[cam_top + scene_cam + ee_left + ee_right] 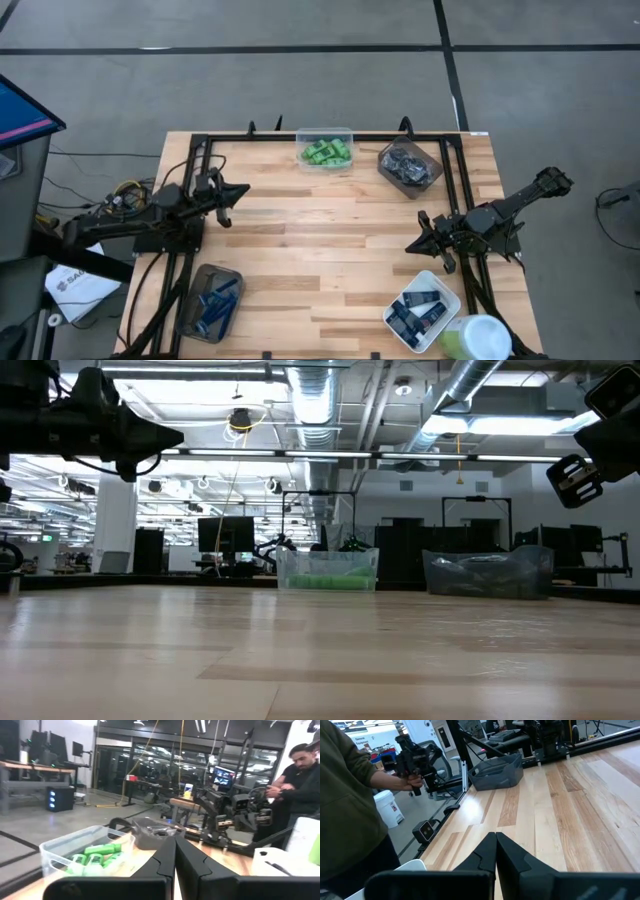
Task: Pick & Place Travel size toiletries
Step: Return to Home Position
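Green mini bottles (326, 152) lie in a clear tub (325, 133) at the table's far edge; the left wrist view shows these bottles (95, 859) too. Dark navy tubes (417, 314) fill a white tub (398, 300) near the right front corner. Blue razors (215, 303) rest in a grey tub (190, 295) near the left front. Black plastic-wrapped packets (408, 165) sit in a dark tub (388, 158) at far right. My left gripper (240, 191) hovers shut at the left side, my right gripper (413, 246) shut at the right side, both above the table.
A black metal frame (250, 137) runs along the far edge and both sides of the wooden table (320, 240). A white-lidded green container (478, 338) stands at the near right corner. A person (300, 775) stands beyond the table; another person's sleeve (345, 795) shows close by.
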Tool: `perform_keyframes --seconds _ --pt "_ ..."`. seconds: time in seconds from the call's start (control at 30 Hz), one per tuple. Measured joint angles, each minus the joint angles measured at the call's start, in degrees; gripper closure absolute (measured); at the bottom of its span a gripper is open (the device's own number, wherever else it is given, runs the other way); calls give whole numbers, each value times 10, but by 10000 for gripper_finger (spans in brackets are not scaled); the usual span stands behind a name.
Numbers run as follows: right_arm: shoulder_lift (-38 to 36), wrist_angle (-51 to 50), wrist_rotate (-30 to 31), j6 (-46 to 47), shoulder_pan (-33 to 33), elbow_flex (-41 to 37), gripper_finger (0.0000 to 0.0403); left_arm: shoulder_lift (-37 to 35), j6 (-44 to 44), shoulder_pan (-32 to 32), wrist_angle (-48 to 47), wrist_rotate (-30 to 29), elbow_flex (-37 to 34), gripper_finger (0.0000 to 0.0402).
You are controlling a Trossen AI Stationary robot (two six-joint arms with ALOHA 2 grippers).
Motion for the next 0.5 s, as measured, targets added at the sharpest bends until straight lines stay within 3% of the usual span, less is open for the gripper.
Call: perform_keyframes --seconds 0.17,0.4,0.5 --pt "0 0 0 0 0 0 403 -5 14 -22 -1 -51 0 401" --pt "0 0 0 0 0 0 403 -74 54 -64 -6 -52 5 401" --pt "0 0 0 0 0 0 403 -78 55 -79 -68 -57 5 401"
